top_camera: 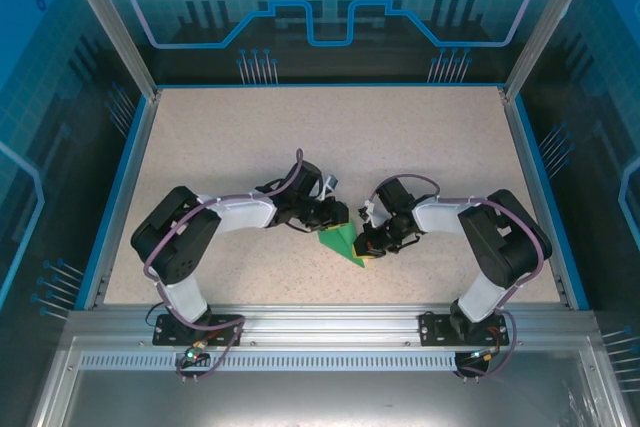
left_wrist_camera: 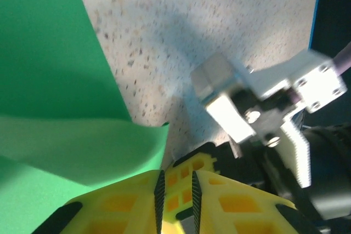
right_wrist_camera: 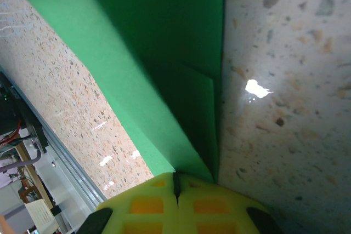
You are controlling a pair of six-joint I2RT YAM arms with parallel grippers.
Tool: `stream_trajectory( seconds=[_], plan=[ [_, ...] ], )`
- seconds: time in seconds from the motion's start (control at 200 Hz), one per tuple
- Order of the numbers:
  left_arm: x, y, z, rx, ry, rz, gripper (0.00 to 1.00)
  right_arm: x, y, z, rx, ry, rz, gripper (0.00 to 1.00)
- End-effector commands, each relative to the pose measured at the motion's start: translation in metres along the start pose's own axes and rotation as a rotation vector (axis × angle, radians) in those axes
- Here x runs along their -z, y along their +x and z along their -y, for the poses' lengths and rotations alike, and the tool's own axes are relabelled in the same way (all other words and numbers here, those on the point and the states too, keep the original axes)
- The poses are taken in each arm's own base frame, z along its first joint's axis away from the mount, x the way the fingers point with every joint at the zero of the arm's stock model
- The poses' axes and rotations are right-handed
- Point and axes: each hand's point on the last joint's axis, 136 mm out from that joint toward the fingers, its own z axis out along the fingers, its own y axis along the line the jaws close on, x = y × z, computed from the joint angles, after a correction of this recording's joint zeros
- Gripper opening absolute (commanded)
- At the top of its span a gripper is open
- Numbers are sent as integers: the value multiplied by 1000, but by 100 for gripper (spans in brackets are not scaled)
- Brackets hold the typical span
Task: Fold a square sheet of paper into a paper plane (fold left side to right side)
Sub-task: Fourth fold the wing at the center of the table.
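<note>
We note wide bare table (top_camera: 300, 137) beyond; left gripper (top_camera: 334, 223) and right gripper (top_camera: 368, 249) crowd green paper (top_camera: 341, 244), gap between them narrow.

You have the bright green sheet of paper (top_camera: 342, 245) lying near the front middle of the speckled table (top_camera: 250, 147), partly folded into a pointed, layered shape. One flap curls up off the flat part; elsewhere a straight edge lies flat, with a smaller layer on top
</note>
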Motion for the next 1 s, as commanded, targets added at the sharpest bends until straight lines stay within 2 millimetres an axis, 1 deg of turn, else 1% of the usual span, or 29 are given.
stream_trajectory(
  seconds=[0.0, 0.095, 0.25, 0.455, 0.64, 0.805, 0.995],
  plan=[
    [-8, 20, -2, -18, 17, -59, 22, -10, 27, 50, -101, 190, -67, 0],
    [-13, 25, 2, -28, 39, -73, 21, -11, 27, 50, -102, 189, -70, 0],
    [-17, 26, 4, -32, 52, -85, 20, -11, 27, 50, -102, 188, -71, 0],
    [-26, 30, -9, -2, 23, -111, 18, -11, 26, 50, -101, 195, -72, 0],
    [-32, 32, -16, 20, 13, -127, 16, -10, 27, 53, -102, 212, -76, 0],
    [-36, 34, -35, 42, -71, -129, 13, -8, 29, 56, -105, 234, -81, 0],
    [-39, 31, -57, 73, -145, -119, 10, -5, 31, 59, -109, 258, -87, 0]
  ],
)
